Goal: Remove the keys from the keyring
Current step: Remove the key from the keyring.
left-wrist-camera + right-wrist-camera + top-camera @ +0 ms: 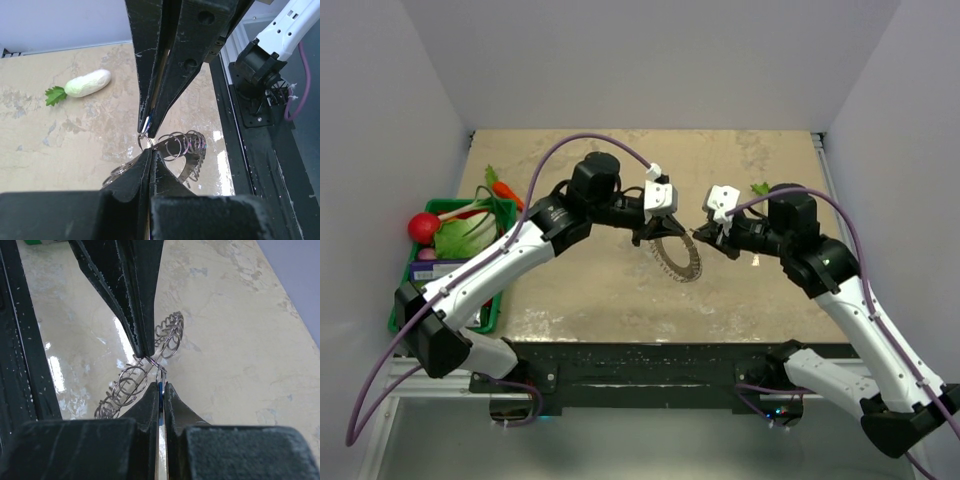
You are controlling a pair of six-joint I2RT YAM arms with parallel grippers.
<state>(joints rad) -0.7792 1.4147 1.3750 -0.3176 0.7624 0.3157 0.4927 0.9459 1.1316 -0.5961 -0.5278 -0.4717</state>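
The keyring [684, 264] is a grey loop of coiled wire rings at mid-table. My left gripper [663, 237] is shut on one of its rings; the left wrist view shows my fingertips [150, 153] pinched on that ring and the coil [191, 142] trailing off to the right. My right gripper [703, 237] faces it closely and is shut on the small key. The right wrist view shows the key's blue head [159, 388] clamped edge-on between my fingers, with a small ring linking it to the keyring [127, 382]. The left gripper's tips [145, 353] are just above.
A white radish with green leaves [89, 83] lies on the table behind the right arm; its leaf [760, 188] shows in the top view. A green basket [398, 300] of vegetables stands at the left edge. The black front rail [650, 360] runs along the near edge.
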